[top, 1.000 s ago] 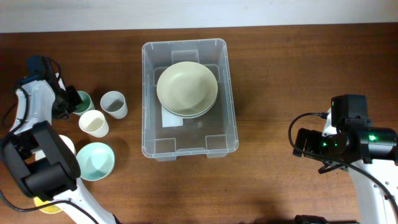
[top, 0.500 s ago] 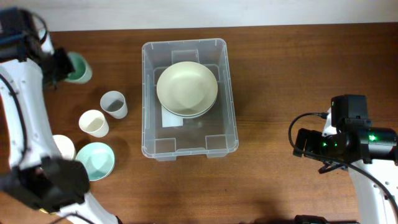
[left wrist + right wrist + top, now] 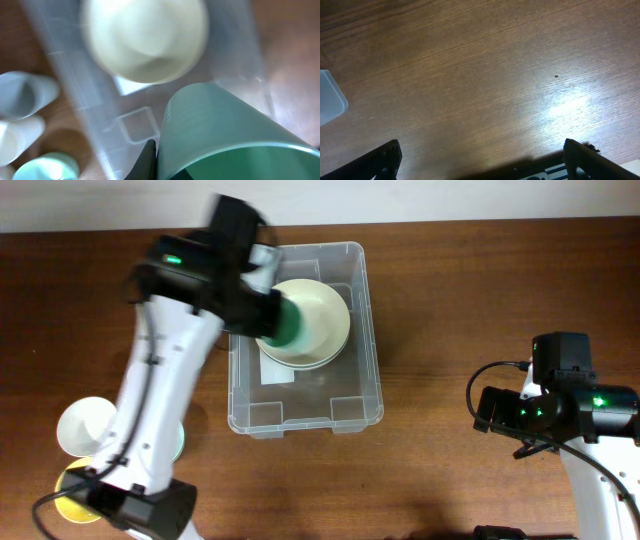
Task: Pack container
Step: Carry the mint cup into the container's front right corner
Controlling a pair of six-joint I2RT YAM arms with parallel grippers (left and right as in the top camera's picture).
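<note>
Green cup (image 3: 288, 326) is clamped in the left gripper (image 3: 268, 320). The container (image 3: 300, 423) is directly beneath it, with the stacked bowls (image 3: 318, 312) just beyond the fingertips. The cup is probably best lowered onto bare floor beside the bowls and released low.

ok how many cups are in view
6: a green cup in the left gripper over the container, and grey, cream, teal, white and yellow cups on the table beside it. The arm may hide others.
</note>
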